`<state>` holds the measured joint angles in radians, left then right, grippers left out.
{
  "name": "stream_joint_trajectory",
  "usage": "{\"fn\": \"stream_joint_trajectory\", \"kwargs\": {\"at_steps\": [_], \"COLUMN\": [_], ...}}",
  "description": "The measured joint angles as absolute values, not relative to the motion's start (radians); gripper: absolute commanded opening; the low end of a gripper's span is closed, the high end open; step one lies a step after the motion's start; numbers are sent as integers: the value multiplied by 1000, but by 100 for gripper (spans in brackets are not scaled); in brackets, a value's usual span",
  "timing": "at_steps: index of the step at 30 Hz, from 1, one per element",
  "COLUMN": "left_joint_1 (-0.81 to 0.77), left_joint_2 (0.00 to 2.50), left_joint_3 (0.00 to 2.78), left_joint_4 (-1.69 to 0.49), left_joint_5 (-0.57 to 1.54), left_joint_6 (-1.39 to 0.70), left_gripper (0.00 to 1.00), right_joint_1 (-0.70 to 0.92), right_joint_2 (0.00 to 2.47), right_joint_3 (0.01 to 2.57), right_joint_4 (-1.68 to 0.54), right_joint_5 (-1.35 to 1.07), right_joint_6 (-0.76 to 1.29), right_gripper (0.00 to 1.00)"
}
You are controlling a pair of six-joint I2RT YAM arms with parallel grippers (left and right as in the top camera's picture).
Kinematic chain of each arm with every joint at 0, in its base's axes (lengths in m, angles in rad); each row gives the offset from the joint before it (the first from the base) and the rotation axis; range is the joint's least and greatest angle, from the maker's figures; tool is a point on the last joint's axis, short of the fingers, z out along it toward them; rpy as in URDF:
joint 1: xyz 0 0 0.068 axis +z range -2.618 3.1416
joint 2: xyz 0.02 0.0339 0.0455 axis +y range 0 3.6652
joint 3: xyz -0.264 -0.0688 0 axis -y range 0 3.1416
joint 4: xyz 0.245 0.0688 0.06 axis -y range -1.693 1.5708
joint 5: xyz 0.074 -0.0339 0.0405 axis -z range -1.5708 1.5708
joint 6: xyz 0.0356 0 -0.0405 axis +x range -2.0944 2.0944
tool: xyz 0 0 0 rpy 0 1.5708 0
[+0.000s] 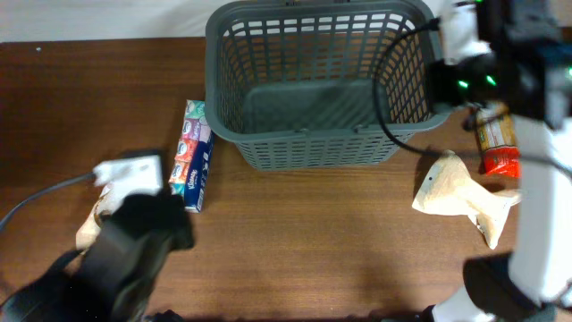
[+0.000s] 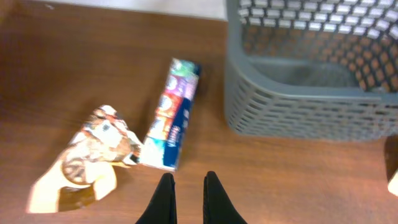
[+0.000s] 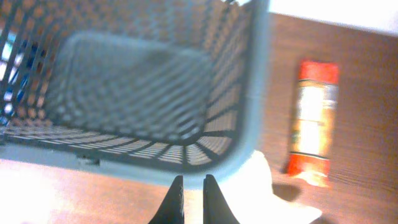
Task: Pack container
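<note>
The left arm (image 1: pixel 134 255) hides most of a crumpled packet (image 1: pixel 88 231); the container (image 1: pixel 304 150) seems cropped at top.

Light falls evenly from above, leaving the brown table (image 1: pixel 340 233) warm and touched by glare, with only a soft shadow at the near wall of the container (image 1: pixel 313 154). The overhead view is soft, and the dark left arm (image 1: pixel 134 255) is smeared, perhaps by motion. Both wrist views are blurred, the right worst: its lattice and the red-ended packet (image 3: pixel 314 124) lack focus.
</note>
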<state>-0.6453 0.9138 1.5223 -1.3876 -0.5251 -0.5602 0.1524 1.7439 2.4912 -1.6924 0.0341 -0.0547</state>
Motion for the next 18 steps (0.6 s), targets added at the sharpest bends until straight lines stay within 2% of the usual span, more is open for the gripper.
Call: {"fn": "stream_joint_trajectory", "kwargs": {"at_steps": [5, 7, 8, 9, 10, 11, 12, 18], "left_joint_1": [-645, -645, -645, -645, -645, -645, -645, -645], "left_joint_2": [788, 763, 756, 752, 750, 750, 751, 751], "left_joint_3": [1523, 1524, 1524, 1524, 1524, 1524, 1524, 1524], "left_joint_4": [-1478, -1501, -1508, -1513, -1518, -1525, -1528, -1530], "left_joint_5": [-636, -672, -684, -694, -702, -710, -716, -775], "left_joint_6": [-556, -554, -553, -553, -548, -550, -549, -549], "left_gripper": [24, 43, 61, 76, 92, 99, 100, 100], "right_joint_1": [141, 118, 98, 74, 50, 24, 5, -78], "right_joint_2": [1607, 1565, 1542, 1517, 1492, 1465, 1444, 1324], "right_joint_3": [2500, 2500, 2498, 2492, 2481, 2467, 2452, 2309], "right_joint_4": [-1692, -1692, -1692, -1692, -1692, -1692, -1692, -1691], "right_joint_5": [160, 190, 203, 214, 224, 233, 238, 247], "right_joint_6": [-2, 12, 22, 35, 45, 54, 57, 84], "right_gripper": [4, 4, 6, 23, 63, 89, 99, 99]}}
